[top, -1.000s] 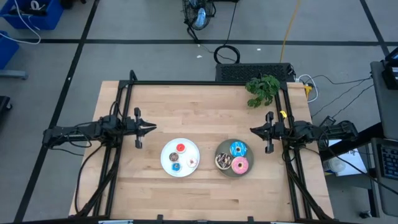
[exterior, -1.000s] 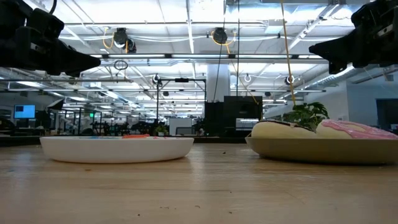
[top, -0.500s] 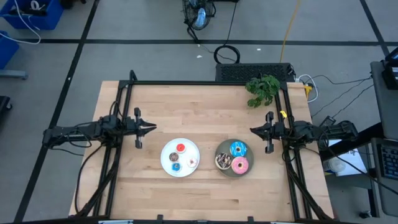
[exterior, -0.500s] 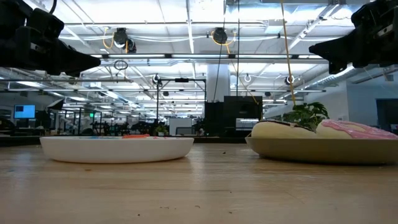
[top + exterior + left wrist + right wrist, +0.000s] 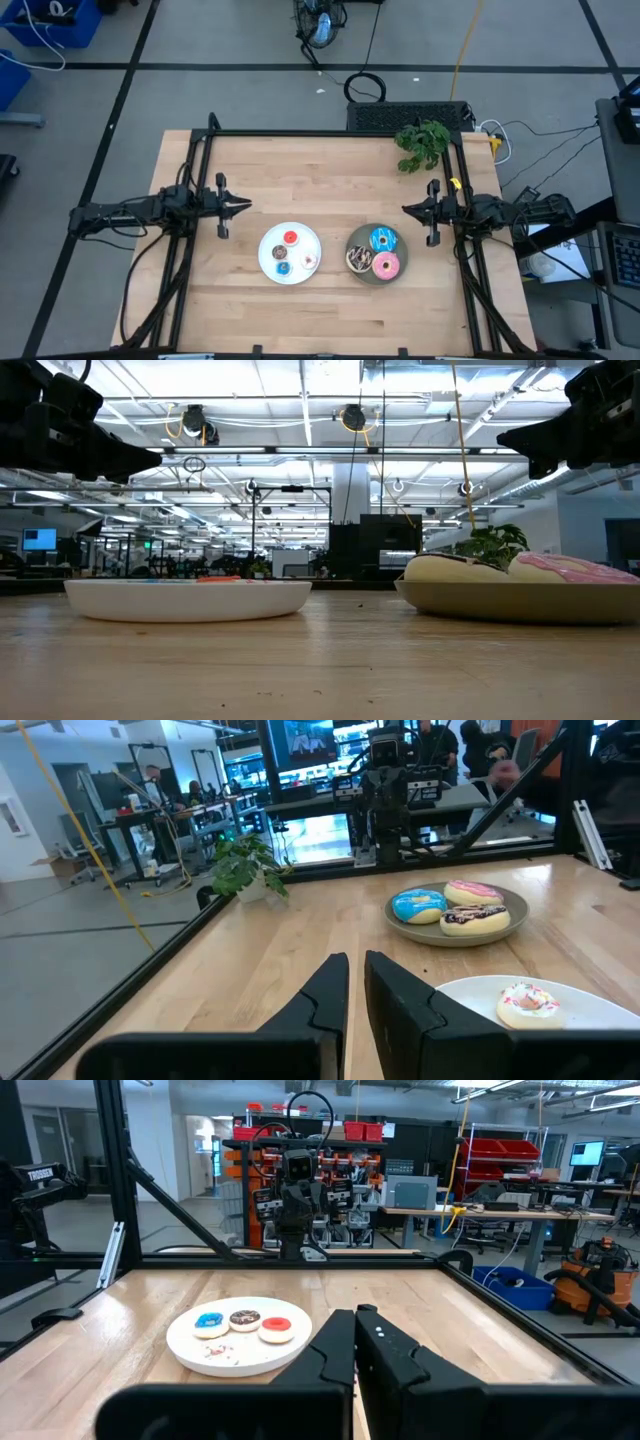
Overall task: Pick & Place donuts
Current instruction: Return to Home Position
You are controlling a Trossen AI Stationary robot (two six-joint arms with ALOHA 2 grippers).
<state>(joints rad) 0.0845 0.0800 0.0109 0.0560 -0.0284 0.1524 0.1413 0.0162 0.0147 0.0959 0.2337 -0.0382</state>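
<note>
Now the white plate point(image 5: 268, 245) holds four tiny donuts point(image 5: 291, 237), the grey plate point(image 5: 360, 238) three larger donuts point(image 5: 386, 265); the left gripper point(image 5: 246, 206) is slightly open and the right gripper point(image 5: 405, 210) shut, both unmoved.

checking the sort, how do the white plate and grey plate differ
The white plate holds four tiny donuts; the grey plate holds three larger donuts. Seen level, little shows above the white plate's rim, while donuts bulge well above the grey plate's. Both are round and sit on the table.

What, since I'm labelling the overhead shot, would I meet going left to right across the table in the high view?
Left gripper → white plate holding the four tiny donuts → grey plate holding the three larger donuts → right gripper.
</note>
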